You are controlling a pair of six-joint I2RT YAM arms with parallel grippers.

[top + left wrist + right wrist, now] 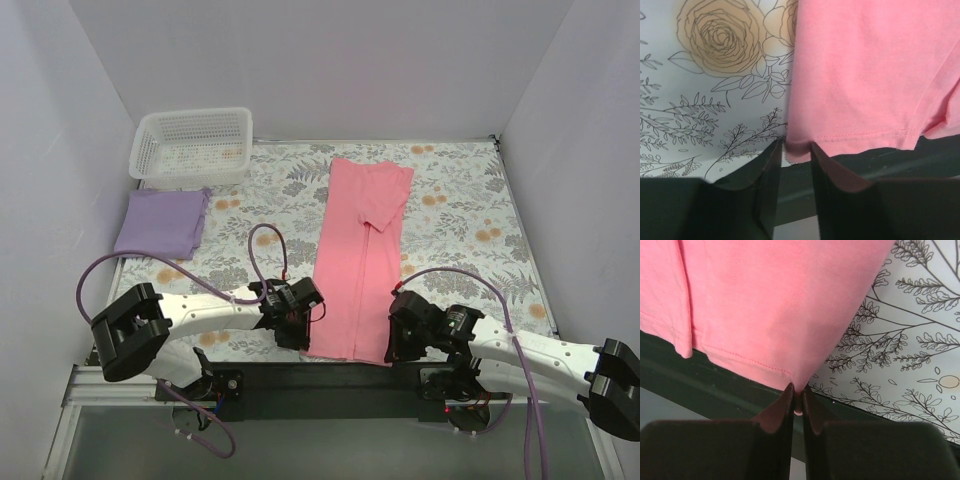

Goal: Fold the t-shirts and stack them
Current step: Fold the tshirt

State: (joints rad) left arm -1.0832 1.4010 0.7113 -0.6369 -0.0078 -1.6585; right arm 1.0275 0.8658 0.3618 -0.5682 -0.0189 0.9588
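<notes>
A plain pale back wall [330,60], left wall [50,150] and right wall [590,120] close in the table. A floral-print tablecloth [460,220] covers it under soft, even light. A black strip [330,378] runs along the near edge. A white lattice basket [190,113] sits in the far left corner.

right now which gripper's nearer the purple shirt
Left: the left gripper is at the pink shirt's near left corner, toward the purple shirt; the right gripper at its near right corner.

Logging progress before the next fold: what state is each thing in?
pink t-shirt: folded lengthwise into a strip.
lavender t-shirt: folded, lying flat.
basket: upright, looks empty.
left gripper: jaws slightly apart around near hem corner.
right gripper: shut on other hem corner.
</notes>
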